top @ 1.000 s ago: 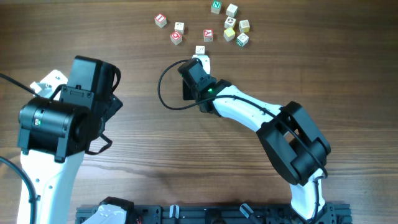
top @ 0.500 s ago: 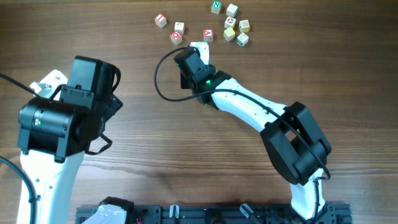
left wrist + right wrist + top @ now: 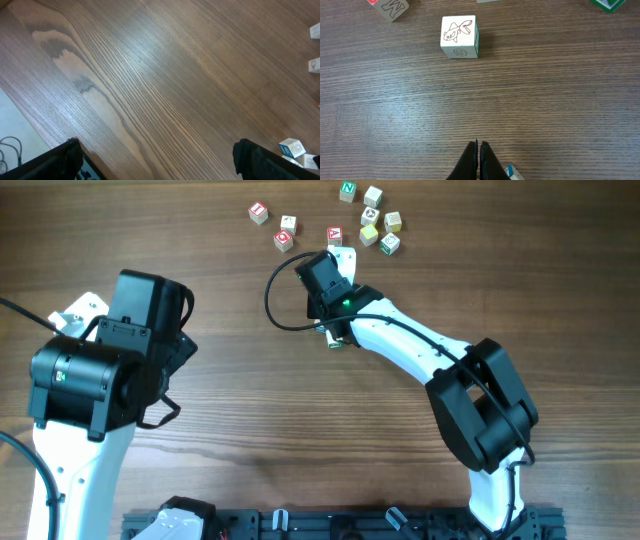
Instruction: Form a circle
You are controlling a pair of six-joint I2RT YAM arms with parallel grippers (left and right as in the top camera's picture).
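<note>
Since the right gripper (image 3: 479, 160), jaws pressed together, has swung right, we find the fish cube (image 3: 459, 36) where it was, the circle unformed, and the left gripper (image 3: 155, 150) idle with jaws spread.

You're looking at a table (image 3: 240, 420) of streaked brown wood with a soft sheen. The far cubes (image 3: 390, 243) are pale, smooth wood with printed faces. The right arm (image 3: 405, 352) is glossy white plastic, the left arm (image 3: 85, 380) too.

A tight clump of small pale wooden letter cubes with coloured markings (image 3: 369, 235) lies toward the far edge of the wood-grain tabletop (image 3: 250, 400), right of centre. The cubes sit flat, bunched close in an uneven cluster.
</note>
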